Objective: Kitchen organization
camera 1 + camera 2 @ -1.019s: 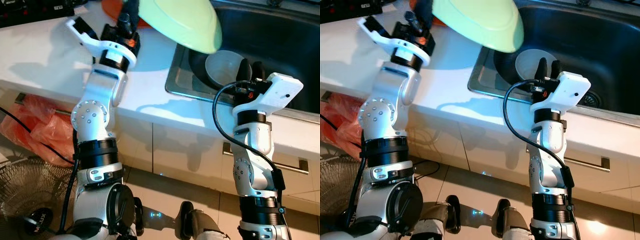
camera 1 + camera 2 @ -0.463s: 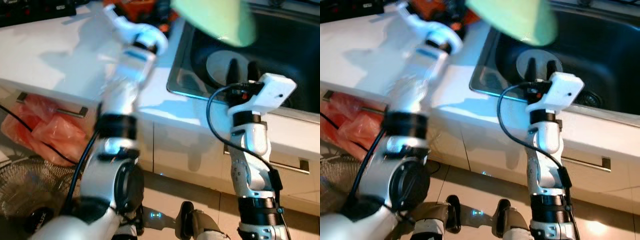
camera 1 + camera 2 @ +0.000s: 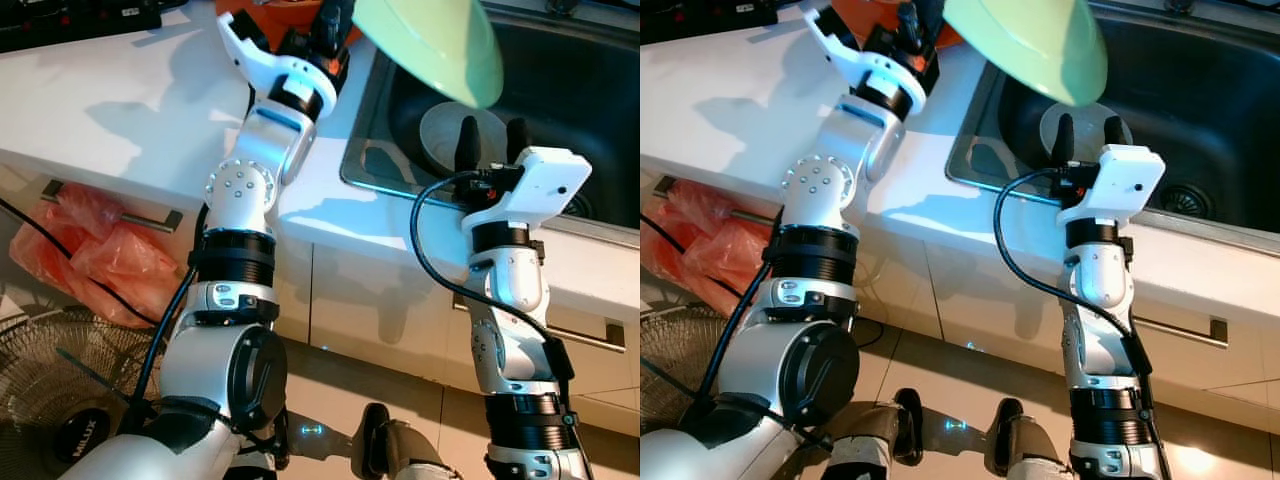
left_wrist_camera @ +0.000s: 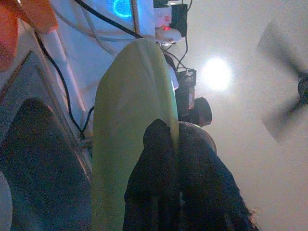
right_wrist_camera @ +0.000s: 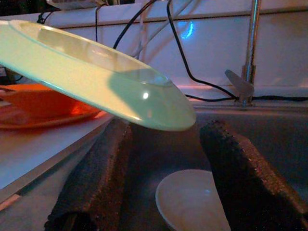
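Observation:
A pale green plate [image 3: 435, 45] hangs tilted in the air over the left rim of the dark sink [image 3: 570, 70]. My left gripper [image 4: 166, 139] is shut on the plate's rim, its arm raised above the white counter [image 3: 120, 100]. A white bowl [image 3: 445, 125] lies in the sink below the plate. My right gripper [image 3: 491, 140] stands open at the sink's front edge, its two fingers pointing forward, about level, above the bowl [image 5: 190, 202], with nothing between them. An orange dish [image 5: 43, 108] sits on the counter beside the sink.
A faucet [image 5: 250, 48] and cables run along the back wall. A black appliance [image 3: 70, 15] stands at the counter's far left. Below the counter are drawer handles [image 3: 130, 215], a red plastic bag [image 3: 90, 260] and a floor fan [image 3: 60, 400].
My left arm has swung right, carrying the green plate from above the counter's edge to over the sink. The right gripper has stayed at the sink's front edge.

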`<state>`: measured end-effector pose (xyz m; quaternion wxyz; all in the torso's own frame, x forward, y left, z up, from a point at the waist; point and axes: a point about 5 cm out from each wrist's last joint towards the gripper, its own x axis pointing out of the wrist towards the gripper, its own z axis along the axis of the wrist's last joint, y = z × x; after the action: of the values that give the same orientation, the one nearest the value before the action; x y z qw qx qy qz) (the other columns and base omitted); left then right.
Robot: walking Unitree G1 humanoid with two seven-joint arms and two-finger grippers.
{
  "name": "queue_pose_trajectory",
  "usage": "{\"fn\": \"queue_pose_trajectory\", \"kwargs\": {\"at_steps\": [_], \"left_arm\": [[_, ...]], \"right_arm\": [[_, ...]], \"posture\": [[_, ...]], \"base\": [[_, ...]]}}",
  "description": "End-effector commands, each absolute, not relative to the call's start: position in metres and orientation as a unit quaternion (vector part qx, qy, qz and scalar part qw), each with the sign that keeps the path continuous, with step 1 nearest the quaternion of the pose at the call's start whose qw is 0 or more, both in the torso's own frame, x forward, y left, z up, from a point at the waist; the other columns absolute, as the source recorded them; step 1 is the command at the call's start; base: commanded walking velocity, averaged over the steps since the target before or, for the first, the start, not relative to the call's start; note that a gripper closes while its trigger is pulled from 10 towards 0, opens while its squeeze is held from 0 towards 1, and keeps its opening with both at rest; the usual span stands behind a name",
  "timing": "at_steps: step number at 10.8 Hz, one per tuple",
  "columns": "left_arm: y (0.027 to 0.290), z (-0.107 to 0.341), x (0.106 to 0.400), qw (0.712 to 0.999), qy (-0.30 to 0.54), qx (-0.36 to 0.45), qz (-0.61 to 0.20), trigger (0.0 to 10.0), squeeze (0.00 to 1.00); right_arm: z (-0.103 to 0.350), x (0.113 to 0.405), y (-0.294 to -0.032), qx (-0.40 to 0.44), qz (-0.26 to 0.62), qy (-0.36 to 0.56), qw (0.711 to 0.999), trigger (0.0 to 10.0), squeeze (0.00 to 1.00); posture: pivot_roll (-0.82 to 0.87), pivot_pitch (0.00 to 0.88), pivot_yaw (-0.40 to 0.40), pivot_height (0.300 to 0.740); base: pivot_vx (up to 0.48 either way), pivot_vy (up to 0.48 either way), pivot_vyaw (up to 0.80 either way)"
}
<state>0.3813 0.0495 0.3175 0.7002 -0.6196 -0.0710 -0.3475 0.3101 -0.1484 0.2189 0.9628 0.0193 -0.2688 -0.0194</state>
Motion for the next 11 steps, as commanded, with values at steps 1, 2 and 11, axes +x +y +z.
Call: {"fn": "queue_pose_trajectory", "kwargs": {"at_steps": [1, 2, 11], "left_arm": [[0.037, 0.333, 0.375, 0.684, -0.086, -0.614, -0.383, 10.0, 0.00], [0.036, 0.333, 0.374, 0.684, -0.085, -0.613, -0.385, 10.0, 0.00], [0.051, 0.370, 0.314, 0.758, -0.043, -0.475, -0.446, 10.0, 0.00]], "right_arm": [[0.211, 0.309, -0.151, 0.010, -0.025, -0.257, 0.966, 10.0, 0.00], [0.211, 0.308, -0.150, -0.004, -0.024, -0.261, 0.965, 10.0, 0.00], [0.212, 0.308, -0.145, -0.073, -0.028, -0.281, 0.957, 10.0, 0.00]], "posture": [[0.10, 0.264, 0.033, 0.740], [0.10, 0.263, 0.037, 0.740], [0.10, 0.247, 0.043, 0.740]], "base": [[0.000, 0.000, 0.00], [0.000, 0.000, 0.00], [0.000, 0.000, 0.00]]}}
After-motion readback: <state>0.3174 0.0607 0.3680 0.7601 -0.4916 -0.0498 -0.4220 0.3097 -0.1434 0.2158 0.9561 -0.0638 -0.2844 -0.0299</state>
